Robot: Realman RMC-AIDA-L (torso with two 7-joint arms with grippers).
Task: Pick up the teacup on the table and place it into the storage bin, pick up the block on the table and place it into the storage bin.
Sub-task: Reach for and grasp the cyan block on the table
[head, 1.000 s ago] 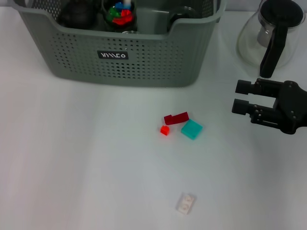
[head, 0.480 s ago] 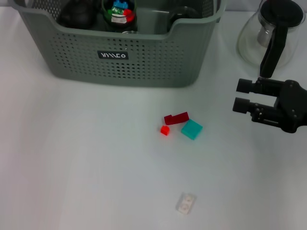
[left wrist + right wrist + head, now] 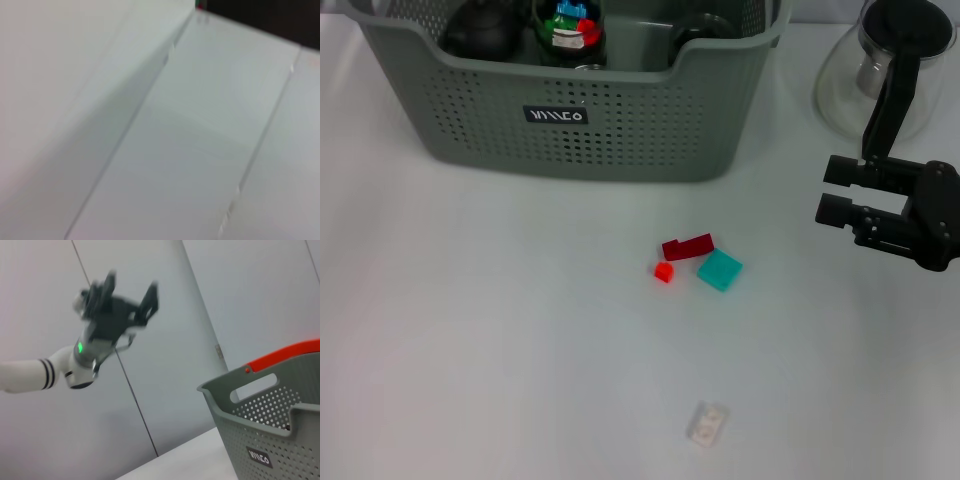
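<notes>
Nearby, glass teapot (image 3: 890, 75) just behind the empty, open right end effector (image 3: 835, 190); three blocks (image 3: 698, 258) close together, one apart.

The storage bin (image 3: 570, 95) stands at the back left of the surface (image 3: 470, 330), with the teapot (image 3: 885, 70) to its right. In front of the bin lie three blocks (image 3: 698, 262) close together; a fourth block (image 3: 708, 423) lies nearer the front edge. The right claw (image 3: 832, 190) hangs before the teapot, right of the blocks.

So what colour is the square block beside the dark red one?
Teal, clearest in the head view.
</notes>
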